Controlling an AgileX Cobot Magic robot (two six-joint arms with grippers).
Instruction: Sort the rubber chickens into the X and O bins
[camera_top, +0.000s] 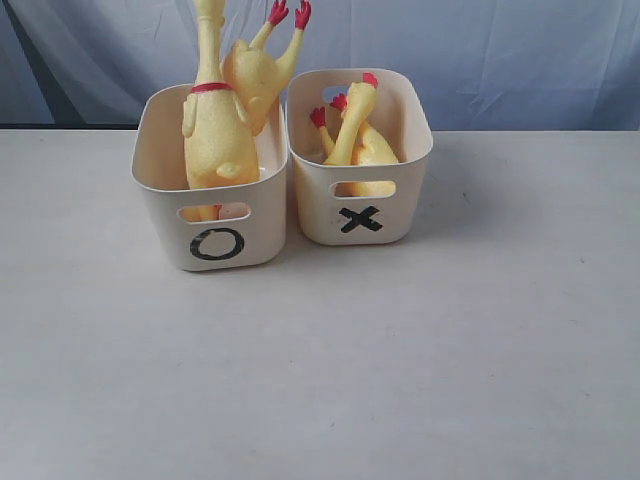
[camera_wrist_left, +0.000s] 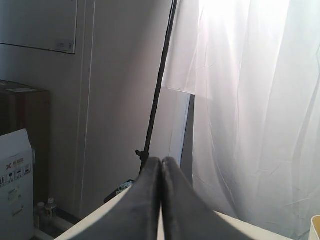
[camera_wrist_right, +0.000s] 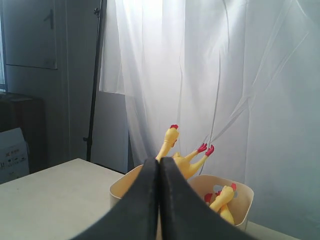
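— Left gripper (camera_wrist_left: 161, 200) first: we see its dark, smooth fingers (camera_wrist_left: 147, 205) pressed flat together, with nothing between them. Do we get the same on the other arm?

— We do. The right gripper (camera_wrist_right: 159, 200) is closed up tight and empty too. Neither arm shows in the exterior view.

— What do we lose of the rubber chickens?

— The banded chicken (camera_top: 218, 130) stands upright in the O bin (camera_top: 150, 190), and the frame's top edge cuts off its head. The tub wall hides its lower end, so we only see a yellow-pink patch through the oval handle slot. Behind it the second large chicken (camera_top: 258, 75) is tipped over with its red feet in the air and its head down out of sight.

— And the X bin (camera_top: 320, 215)?

— Two smaller chickens (camera_top: 357, 135) lie tangled in it. We cannot tell which red comb or foot belongs to which.

— Materials?

— We see pebbled yellow rubber on the chickens. The tubs are smooth cream plastic with rounded corners and black marks on their fronts. They sit side by side on a matte pale surface (camera_top: 320, 380), and we cannot tell whether their rims touch.
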